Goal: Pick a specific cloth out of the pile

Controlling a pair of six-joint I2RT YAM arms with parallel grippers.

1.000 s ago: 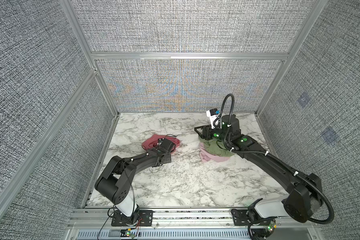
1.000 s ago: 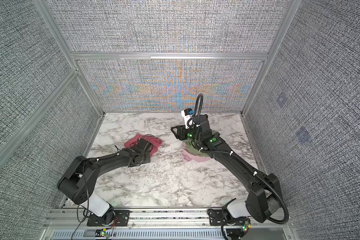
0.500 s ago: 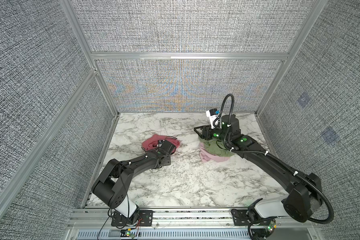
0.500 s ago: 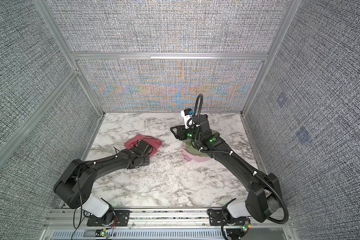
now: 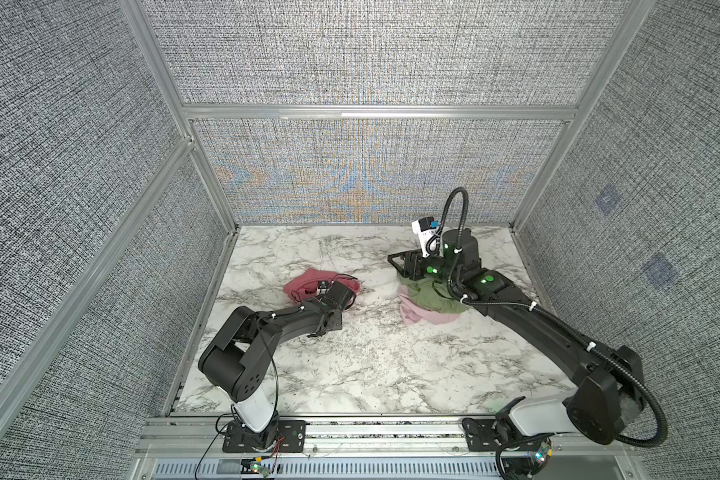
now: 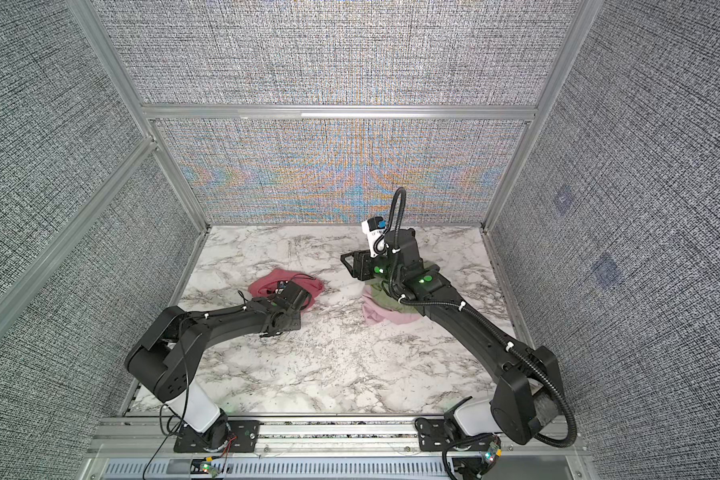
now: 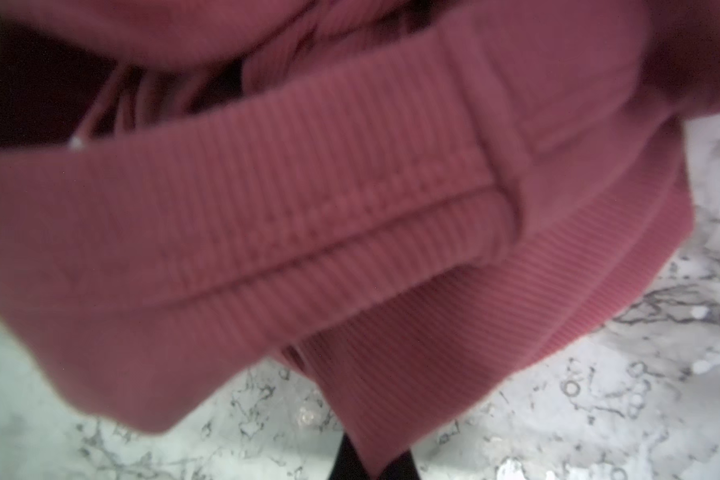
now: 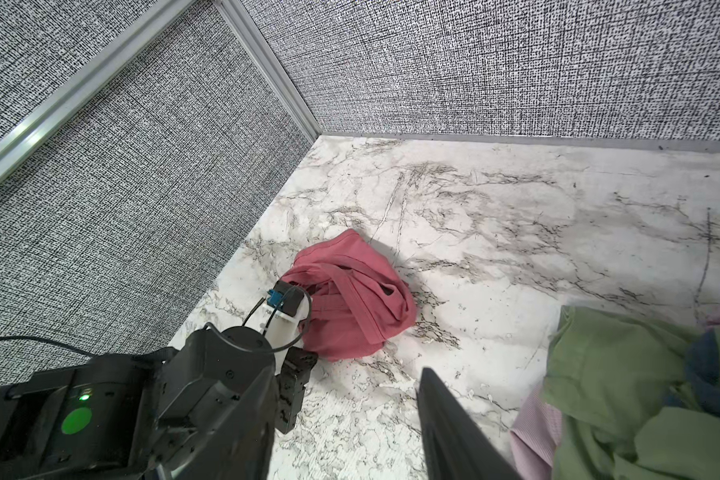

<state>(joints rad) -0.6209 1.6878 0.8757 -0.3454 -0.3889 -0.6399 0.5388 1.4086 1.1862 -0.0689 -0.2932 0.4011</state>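
Note:
The cloth [image 5: 304,282] [image 6: 267,282] is a rumpled, deep rose-red heap on the marble, left of the middle and apart from the pile. My left gripper [image 8: 310,353] reaches into its near side. In the left wrist view the ribbed cloth [image 7: 350,187] fills the frame and a fold is pinched between the shut dark jaws of my left gripper [image 7: 371,465]. The pile [image 5: 429,299] [image 6: 391,307] lies to the right, olive green over pale pink. My right gripper [image 5: 402,266] [image 6: 354,266] hovers open and empty at the pile's far-left edge.
The right wrist view shows the pile's green cloth [image 8: 620,374], a pink cloth [image 8: 537,428] and a grey-blue cloth [image 8: 707,365]. Textured walls with aluminium posts [image 5: 208,174] enclose the marble table [image 5: 371,365] on three sides. A rail [image 5: 371,432] runs along the front.
The left arm's rear links have shifted a little while its gripper stayed at the rose-red cloth. The right arm and the pile have not moved.

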